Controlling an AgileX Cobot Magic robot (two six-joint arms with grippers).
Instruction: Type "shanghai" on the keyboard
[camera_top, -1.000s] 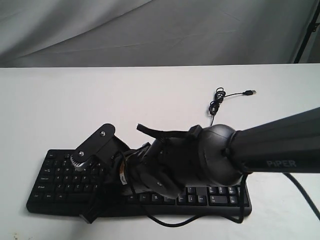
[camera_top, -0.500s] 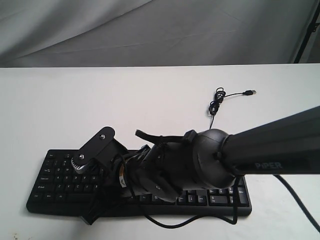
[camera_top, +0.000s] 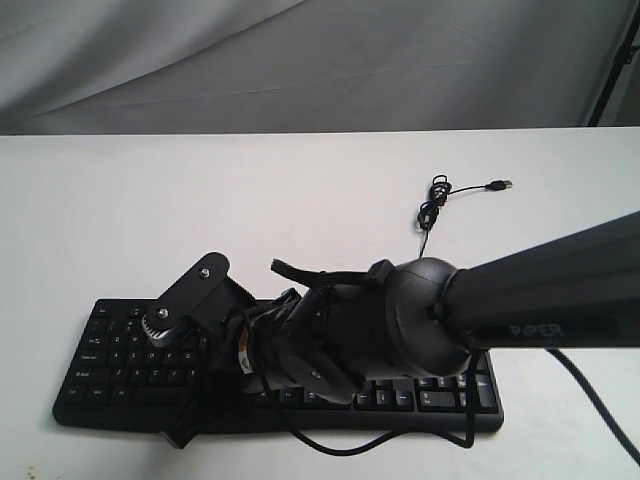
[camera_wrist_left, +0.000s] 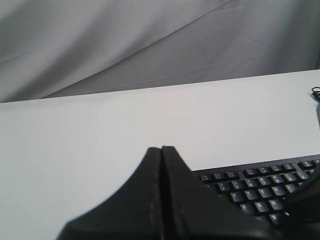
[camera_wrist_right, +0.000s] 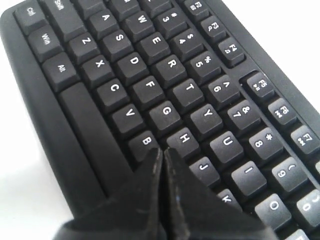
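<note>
Right wrist view: right claw (camera_wrist_right: 162, 151) together over keyboard (camera_wrist_right: 150, 95) between B and H, near front edge.

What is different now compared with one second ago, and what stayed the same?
The right arm shifted slightly left and down over the keyboard in the exterior view, then stopped. Nothing was taken hold of or let go. The keyboard and its cable stayed in place.
</note>
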